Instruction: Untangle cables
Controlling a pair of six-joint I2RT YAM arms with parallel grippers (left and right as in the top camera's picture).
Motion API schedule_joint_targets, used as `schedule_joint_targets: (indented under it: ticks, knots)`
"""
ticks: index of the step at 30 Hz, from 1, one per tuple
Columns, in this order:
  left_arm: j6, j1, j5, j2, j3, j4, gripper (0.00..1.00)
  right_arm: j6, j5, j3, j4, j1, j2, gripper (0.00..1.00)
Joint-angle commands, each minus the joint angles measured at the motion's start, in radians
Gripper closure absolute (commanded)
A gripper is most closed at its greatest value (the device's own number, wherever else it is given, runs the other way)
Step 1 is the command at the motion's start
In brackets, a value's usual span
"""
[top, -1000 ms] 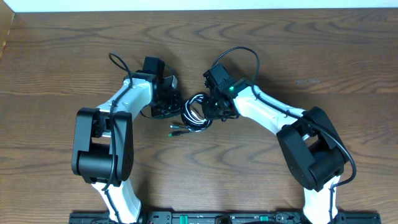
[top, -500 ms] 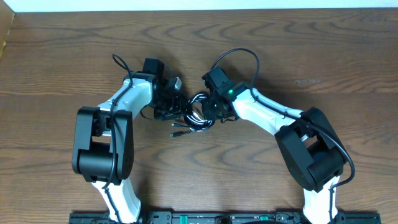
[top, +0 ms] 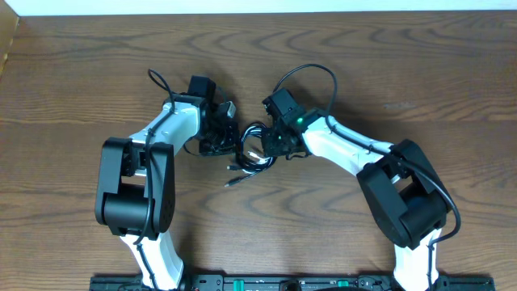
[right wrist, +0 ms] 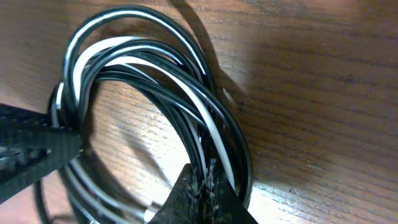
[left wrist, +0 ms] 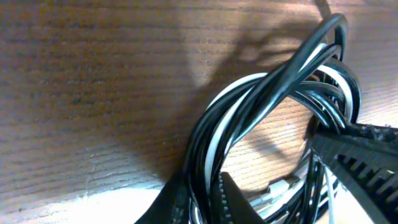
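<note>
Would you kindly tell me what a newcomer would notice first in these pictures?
A coil of black and white cables lies in the middle of the table. The left gripper and right gripper close in on it from either side, jaws apart. One plug end trails out toward the near edge.

table: dark brown wood-grain tabletop
on it: one loose coil of thin black and white cables, strands interleaved
plug end: on the wood, trailing out of the coil, just off its near-left side
</note>
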Motion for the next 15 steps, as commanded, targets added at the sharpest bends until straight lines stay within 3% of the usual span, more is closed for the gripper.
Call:
schedule_joint_targets:
  ticks: [1,11,15]
  knots:
    - [0.002,0.003,-0.134,0.045,-0.024,0.011,0.86,-0.023,-0.171,-0.015,0.003,-0.055,-0.055,0.99]
    - [-0.003,0.003,-0.199,0.045,-0.024,0.022,0.86,-0.089,-0.776,-0.015,0.074,-0.257,-0.064,0.99]
    - [-0.021,0.003,-0.213,0.045,-0.024,0.022,0.85,-0.122,-0.807,-0.015,0.047,-0.336,-0.064,0.99]
